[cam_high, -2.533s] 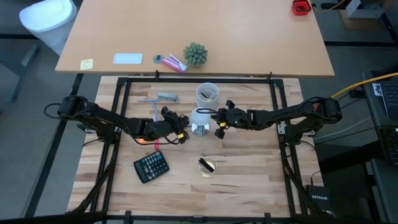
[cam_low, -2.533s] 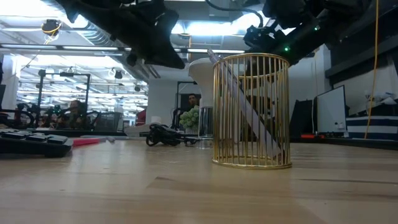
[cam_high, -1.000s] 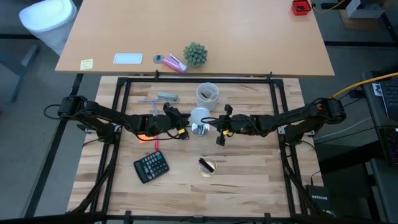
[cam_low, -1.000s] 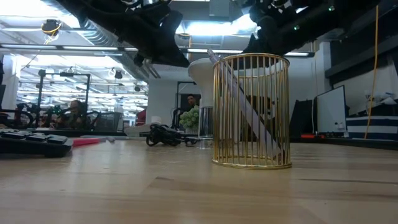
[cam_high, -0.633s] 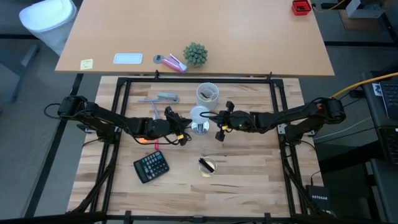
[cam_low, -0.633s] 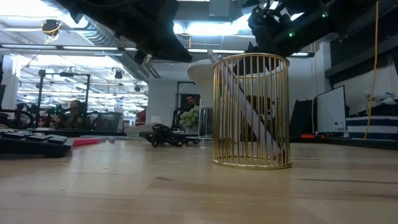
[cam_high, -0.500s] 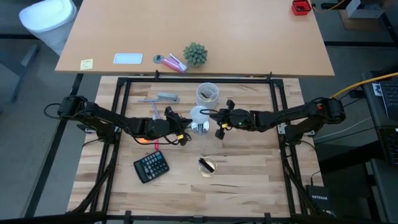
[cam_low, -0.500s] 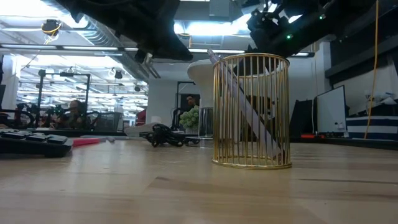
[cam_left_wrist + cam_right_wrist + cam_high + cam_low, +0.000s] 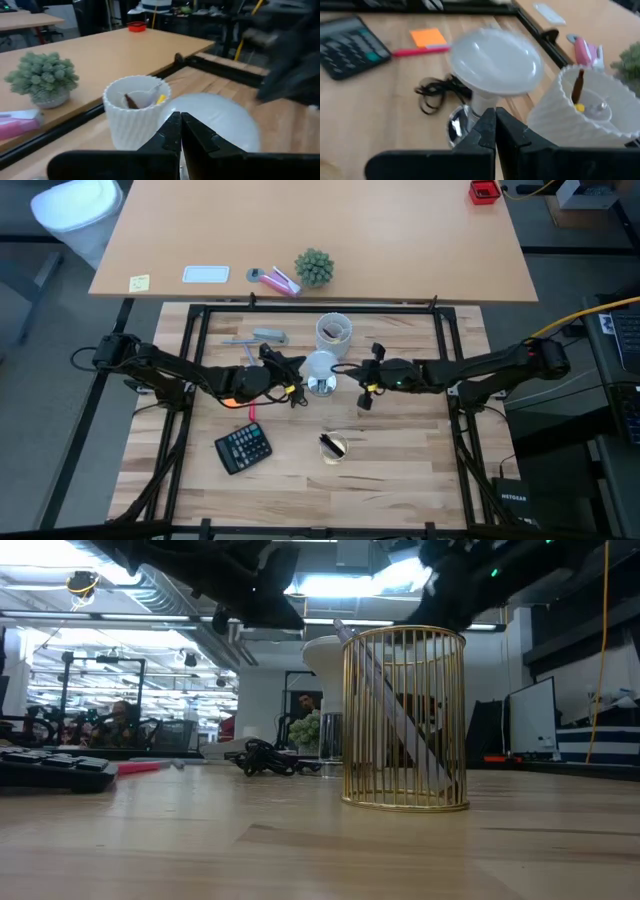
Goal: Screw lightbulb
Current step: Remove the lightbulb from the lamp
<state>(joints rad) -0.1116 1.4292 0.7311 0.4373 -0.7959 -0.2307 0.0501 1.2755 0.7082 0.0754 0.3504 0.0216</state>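
Observation:
The lightbulb (image 9: 320,365), white with a wide dome, stands upright with its neck down on the round silver socket (image 9: 320,387) at mid-table. In the right wrist view the lightbulb (image 9: 495,60) rises above the socket (image 9: 457,125) and its black cord (image 9: 435,95). My left gripper (image 9: 300,373) is shut, its tips at the bulb's left side; the left wrist view shows my left gripper (image 9: 179,120) in front of the dome (image 9: 215,120). My right gripper (image 9: 348,370) is shut just right of the bulb. In its wrist view my right gripper (image 9: 495,115) points at the bulb's neck. My left gripper comes nearly level from the table's left, and its shut tips stand at the edge of the bulb's dome (image 9: 192,112); I cannot tell whether they touch it. My right gripper slants down from the table's right toward the bulb's neck (image 9: 482,102); I cannot tell whether it touches.
A white ribbed cup (image 9: 333,332) stands just behind the bulb. A gold wire holder (image 9: 333,446) and a calculator (image 9: 243,448) lie nearer the front edge. An orange note (image 9: 429,36) and a pink pen (image 9: 420,49) lie left of the socket.
My right gripper has drawn back toward the table's right edge, away from the lightbulb, and risen a little, still shut. The lightbulb has stayed upright on the socket.

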